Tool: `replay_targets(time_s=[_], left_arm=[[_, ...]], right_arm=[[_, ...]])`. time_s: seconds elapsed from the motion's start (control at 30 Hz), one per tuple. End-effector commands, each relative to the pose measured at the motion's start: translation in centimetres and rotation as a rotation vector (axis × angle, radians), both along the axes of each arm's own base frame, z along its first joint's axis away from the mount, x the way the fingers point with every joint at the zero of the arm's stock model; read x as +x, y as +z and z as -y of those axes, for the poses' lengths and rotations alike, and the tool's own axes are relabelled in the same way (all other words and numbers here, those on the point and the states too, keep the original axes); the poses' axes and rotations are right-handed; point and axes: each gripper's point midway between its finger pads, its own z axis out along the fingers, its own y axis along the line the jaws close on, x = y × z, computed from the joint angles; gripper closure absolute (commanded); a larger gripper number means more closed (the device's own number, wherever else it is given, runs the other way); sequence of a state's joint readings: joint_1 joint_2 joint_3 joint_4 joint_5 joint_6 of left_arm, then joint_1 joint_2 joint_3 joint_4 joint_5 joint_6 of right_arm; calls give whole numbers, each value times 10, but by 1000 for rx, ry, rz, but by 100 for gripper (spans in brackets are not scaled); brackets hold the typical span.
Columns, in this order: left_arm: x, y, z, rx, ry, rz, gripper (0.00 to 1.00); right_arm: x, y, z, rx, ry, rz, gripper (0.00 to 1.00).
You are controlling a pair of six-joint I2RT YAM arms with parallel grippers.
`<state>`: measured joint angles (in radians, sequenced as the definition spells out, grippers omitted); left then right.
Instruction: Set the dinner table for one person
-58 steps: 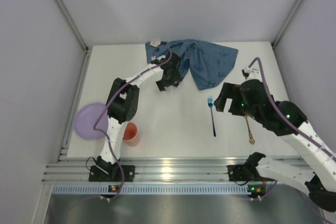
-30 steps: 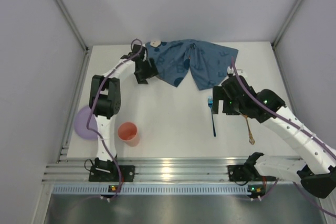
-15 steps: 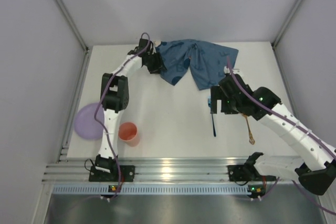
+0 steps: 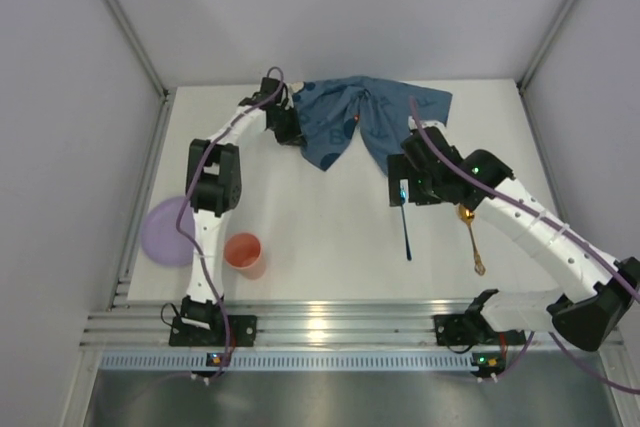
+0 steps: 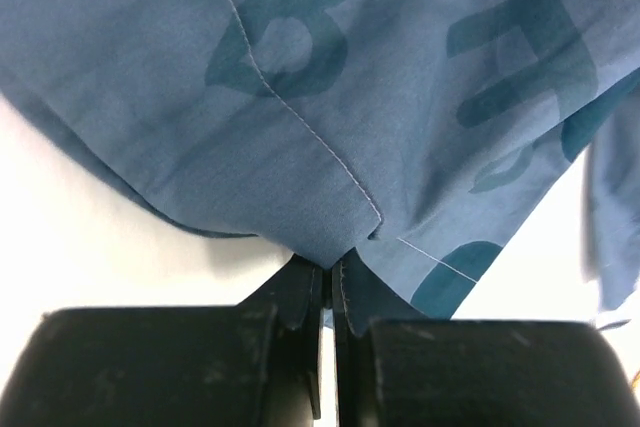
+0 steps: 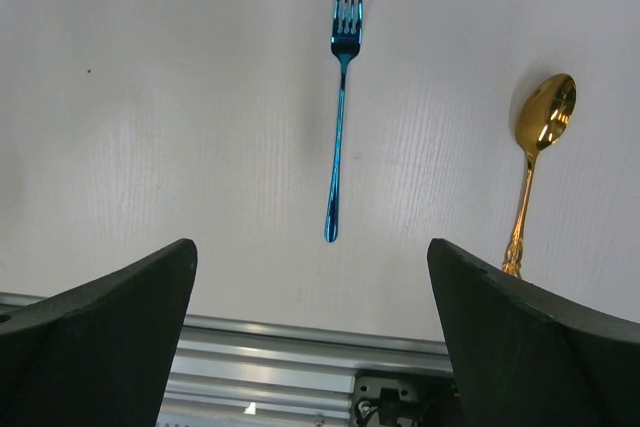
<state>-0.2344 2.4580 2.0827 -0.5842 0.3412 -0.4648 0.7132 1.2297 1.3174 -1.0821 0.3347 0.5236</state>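
Note:
The blue cloth placemat (image 4: 375,119) printed with letters lies bunched at the far middle of the white dinner table (image 4: 320,232). My left gripper (image 4: 285,129) is at the cloth's left edge. In the left wrist view that gripper (image 5: 330,269) is shut on a fold of the placemat (image 5: 350,77). My right gripper (image 4: 403,190) hangs open high over the tines of the blue fork (image 4: 406,227). From the right wrist, the gripper (image 6: 311,247) has wide black fingers (image 6: 120,332) with nothing between them, above the fork (image 6: 340,112) and a gold spoon (image 6: 535,162).
A purple plate (image 4: 162,232) sits at the table's left edge, with an orange cup (image 4: 243,250) just to its right. The gold spoon (image 4: 472,239) lies right of the fork. A silver rail (image 4: 320,327) runs along the near edge, and grey walls enclose the table.
My left gripper has closed on the placemat's left edge, and the cloth there has bunched inward. The right arm has swung left and farther back, over the fork's tines.

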Motion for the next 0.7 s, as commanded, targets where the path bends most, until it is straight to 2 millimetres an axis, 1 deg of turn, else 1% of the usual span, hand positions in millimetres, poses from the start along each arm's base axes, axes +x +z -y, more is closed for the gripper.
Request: replay_targets(time_s=[0.0,0.03,0.07,0.1,0.13,0.17,0.2,0.23,0.27,0.3,0.37,0.4,0.43,0.47,0.5,0.53,0.57,0.6,0.63,0.67], left_arm=[[-17,38,-46,76,9,28,100],[-27,33,-55,80,15,3,100],[-31,48,-66,80,26,14,100],[-38,43,-87,89,62,-17,100],[-42,44,-98,98,79,-23,100],[-47,52,-113,128,108,-19,100],[-57,42,-133,155,141,-52,100],[-61,41,-147,202,170,-57,100],[-64,43,-170,293,229,-52,100],[-76,32,-189,361,269,-91,100],[-87,30,-213,487,339,-114,100],[-97,26,-228,567,372,-145,95],[-100,25,-231,580,384,-153,70],[-105,26,-243,585,424,-168,58],[-106,30,-245,596,437,-170,48],[-115,33,-246,610,442,-204,33],[-117,38,-245,614,456,-208,30],[-117,43,-243,616,456,-200,29],[-117,50,-243,610,460,-182,28],[-118,54,-241,600,465,-177,28]], right_arm=[[19,20,-9,36,19,68,0],[22,21,-12,39,27,76,0],[24,18,-13,38,30,68,0],[26,17,-15,36,34,66,1],[28,18,-17,39,40,68,0],[31,13,-19,30,42,57,0],[33,12,-21,28,46,56,0],[35,12,-25,37,53,58,0],[38,10,-27,34,54,56,0],[40,10,-28,34,57,58,0],[46,8,-31,30,54,58,0],[49,9,-31,27,49,61,0],[51,8,-30,21,42,58,0],[55,3,-30,7,38,45,0],[57,3,-30,6,37,44,0],[60,2,-30,4,34,41,0],[64,-3,-31,1,29,28,0],[69,-2,-34,9,32,34,0],[71,-7,-38,15,43,21,0],[74,-8,-42,26,50,21,0]])
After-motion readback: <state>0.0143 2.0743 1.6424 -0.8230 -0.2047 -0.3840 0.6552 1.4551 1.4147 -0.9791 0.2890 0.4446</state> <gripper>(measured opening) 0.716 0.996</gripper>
